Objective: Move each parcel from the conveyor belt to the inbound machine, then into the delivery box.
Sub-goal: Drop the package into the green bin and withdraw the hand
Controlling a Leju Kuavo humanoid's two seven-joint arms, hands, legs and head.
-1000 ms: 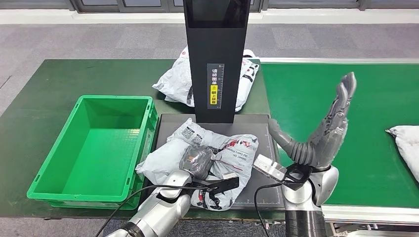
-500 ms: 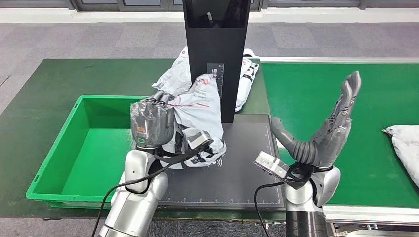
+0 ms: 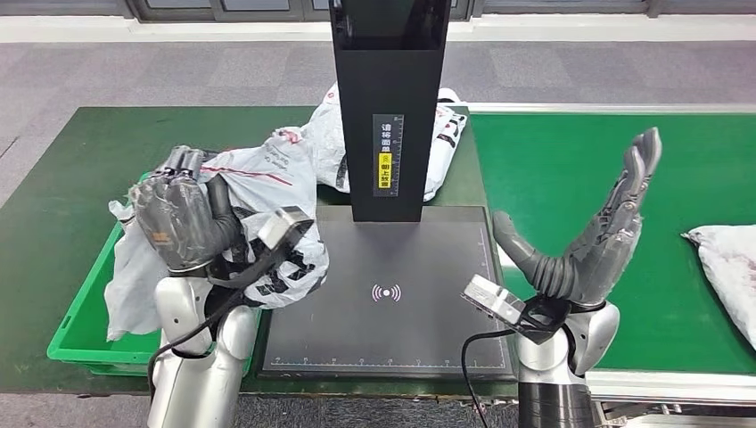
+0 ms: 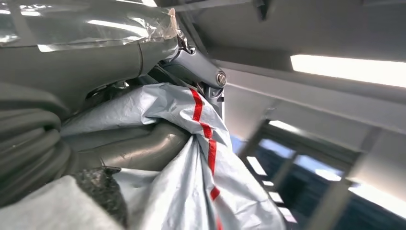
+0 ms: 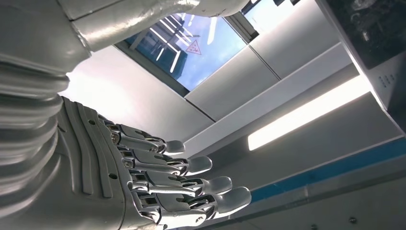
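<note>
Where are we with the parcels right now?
The black scanner pad is bare. The left hand holds a grey plastic parcel above the green crate, not yet dropped. The right hand is open. Another grey parcel waits on the green belt.

parcel [image 3: 258, 178] over delivery box [image 3: 76, 334], left of inbound machine [image 3: 392, 303]

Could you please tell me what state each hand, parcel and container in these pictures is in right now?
Left hand: grips the grey parcel, raised.
Grey parcel: held up, hanging over the green box.
Green box: open-topped; inside largely hidden.
Right hand: empty, fingers spread, upright.
Scanner platform: bare.
White parcel behind the column: lying on the table.
Parcel on the belt: lying flat.
</note>
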